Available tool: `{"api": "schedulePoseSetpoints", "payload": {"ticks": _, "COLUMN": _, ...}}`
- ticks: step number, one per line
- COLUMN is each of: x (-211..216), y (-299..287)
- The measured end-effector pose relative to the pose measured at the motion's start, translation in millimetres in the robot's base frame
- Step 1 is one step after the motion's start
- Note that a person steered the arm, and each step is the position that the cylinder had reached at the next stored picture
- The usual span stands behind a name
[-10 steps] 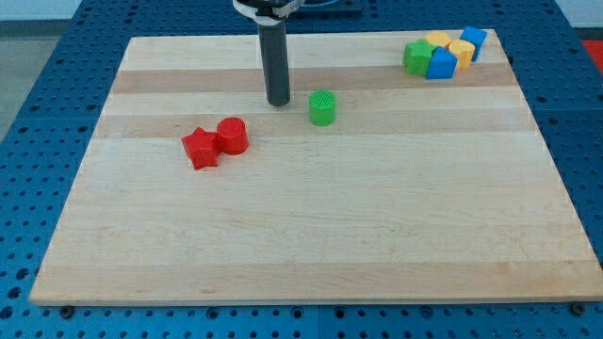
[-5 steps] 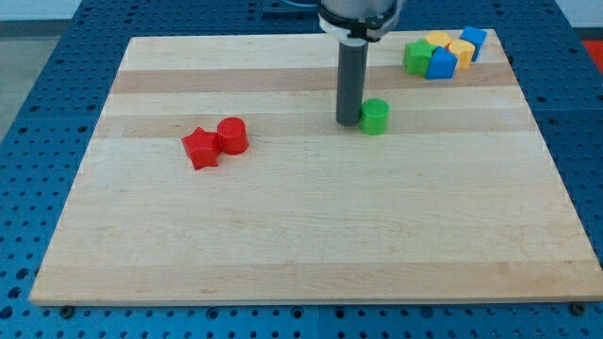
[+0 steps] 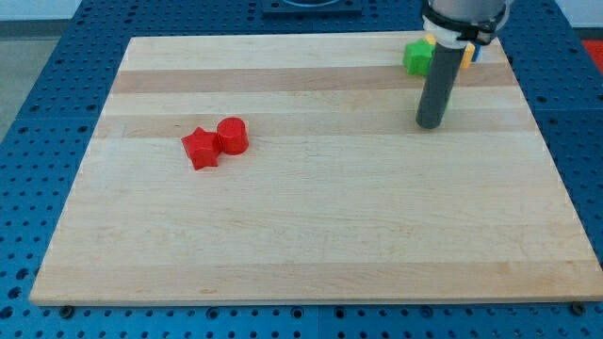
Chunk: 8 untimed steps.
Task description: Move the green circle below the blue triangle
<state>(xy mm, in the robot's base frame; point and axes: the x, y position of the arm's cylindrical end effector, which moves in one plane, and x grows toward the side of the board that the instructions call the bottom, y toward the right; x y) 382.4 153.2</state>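
My tip (image 3: 431, 123) touches the table (image 3: 283, 235); it is a bare rod end effector, grasping nothing. I cannot see the green circle. A green block (image 3: 415, 57) sits at the tip's 12 o'clock, and a red cylinder (image 3: 233, 136) far off at 9 o'clock.

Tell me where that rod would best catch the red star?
It has no jaws, so it only pushes. Probably push the red star on its free side, from the view's left; the red cylinder touches its upper right and would go along. My tip sits far to the view's right.
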Motion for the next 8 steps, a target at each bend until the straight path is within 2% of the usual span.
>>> {"api": "schedulePoseSetpoints", "payload": {"ticks": 3, "x": -51.6, "y": 2.0}}
{"api": "schedulePoseSetpoints", "payload": {"ticks": 8, "x": -49.6, "y": 26.5}}
